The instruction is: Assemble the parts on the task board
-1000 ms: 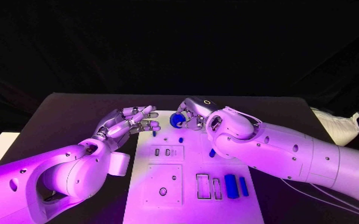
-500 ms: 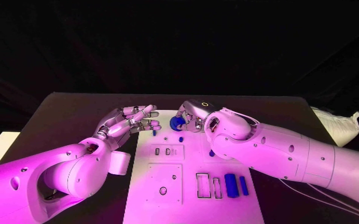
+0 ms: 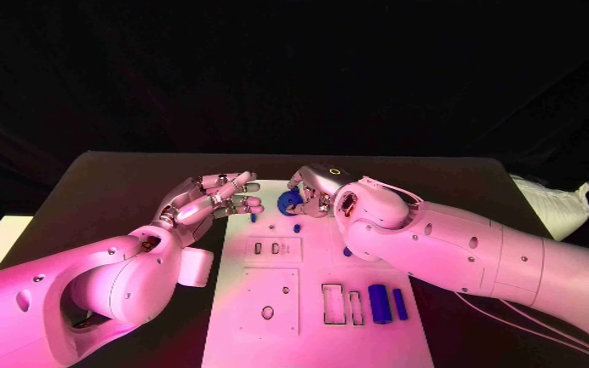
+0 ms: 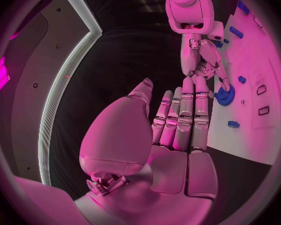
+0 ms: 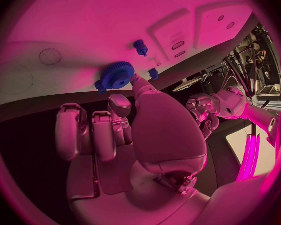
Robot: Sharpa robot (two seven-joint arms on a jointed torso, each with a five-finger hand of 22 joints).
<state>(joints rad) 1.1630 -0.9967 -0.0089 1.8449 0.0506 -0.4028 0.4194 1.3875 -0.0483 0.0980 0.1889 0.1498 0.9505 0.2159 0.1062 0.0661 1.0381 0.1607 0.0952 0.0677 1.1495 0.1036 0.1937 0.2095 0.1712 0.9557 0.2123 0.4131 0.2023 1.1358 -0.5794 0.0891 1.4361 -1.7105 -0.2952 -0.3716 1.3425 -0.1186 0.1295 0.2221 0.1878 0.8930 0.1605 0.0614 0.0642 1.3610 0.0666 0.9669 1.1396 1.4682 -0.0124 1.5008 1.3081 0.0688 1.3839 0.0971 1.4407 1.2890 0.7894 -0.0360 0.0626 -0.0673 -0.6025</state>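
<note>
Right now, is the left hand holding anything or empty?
Empty: the left hand hovers at the task board's edge, fingers extended together; nothing lies in its palm in the left wrist view.

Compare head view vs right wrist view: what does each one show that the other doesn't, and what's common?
Head view alone: the near end of the task board with two blue bars standing beside rectangular slots.

Right wrist view alone: the teeth round the blue gear, and a fingertip of the right robot hand touching its edge; two faint circles marked on the board.

Both: the gear, a small blue peg nearby, the paired small slots, and the left robot hand, fingers extended together, holding nothing.
</note>
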